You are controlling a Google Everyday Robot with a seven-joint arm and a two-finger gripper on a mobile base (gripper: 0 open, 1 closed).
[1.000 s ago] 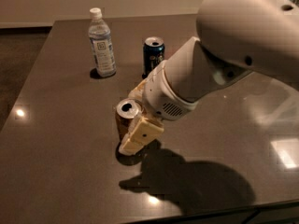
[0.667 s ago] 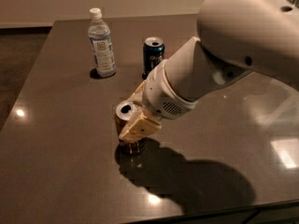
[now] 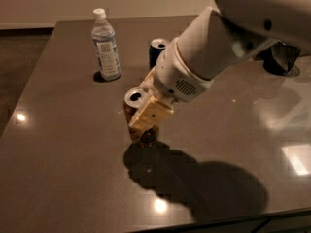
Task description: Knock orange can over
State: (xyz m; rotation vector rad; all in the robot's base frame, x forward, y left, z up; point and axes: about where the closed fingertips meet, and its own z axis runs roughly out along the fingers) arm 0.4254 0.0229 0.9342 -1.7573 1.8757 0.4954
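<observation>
The orange can point(image 3: 140, 130) is held just above the middle of the dark table point(image 3: 58, 169), leaning with its silver top point(image 3: 135, 97) towards the left. My gripper point(image 3: 149, 98) reaches down from the upper right and is shut on the can. One cream finger point(image 3: 151, 114) lies across the can's front and the other point(image 3: 147, 79) is behind it. The can's lower right side is partly hidden by the front finger.
A clear plastic water bottle point(image 3: 106, 47) stands at the back left. A dark blue can point(image 3: 157, 50) stands behind the gripper. A dark object point(image 3: 279, 57) sits at the right, half hidden by the arm point(image 3: 218, 47). The table's front edge runs along the bottom.
The gripper closed around the orange can and rose a little. The can now leans left.
</observation>
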